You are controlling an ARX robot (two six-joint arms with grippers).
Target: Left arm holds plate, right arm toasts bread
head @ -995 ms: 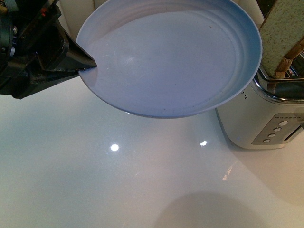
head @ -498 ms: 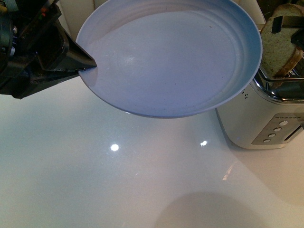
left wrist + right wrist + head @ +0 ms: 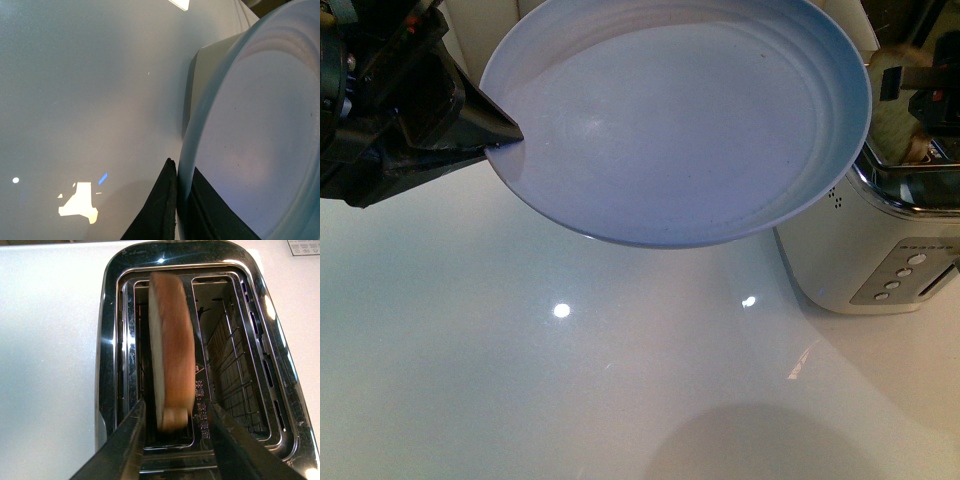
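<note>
To my right, a white, chrome-topped two-slot toaster (image 3: 840, 250) stands on the glossy white countertop (image 3: 520, 400). Its grey front panel (image 3: 910, 272) carries a row of round buttons (image 3: 892, 285). Bright light spots (image 3: 561, 311) glint on the counter.

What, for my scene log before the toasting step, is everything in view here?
Round pale blue-grey plate: one, blue-grey, empty, held off the table by its rim.
Crusted wholemeal bread slice: one, light brown, on edge in one toaster slot, blurred.
Shiny metal two-slot toaster: one, silver and white, on the table at the right, other slot empty.
Glossy white table: one, white, under everything.
Black left gripper: one, black, shut on the plate's rim.
Black right gripper: one, black, open, a finger on either side of the bread slice above the toaster.
</note>
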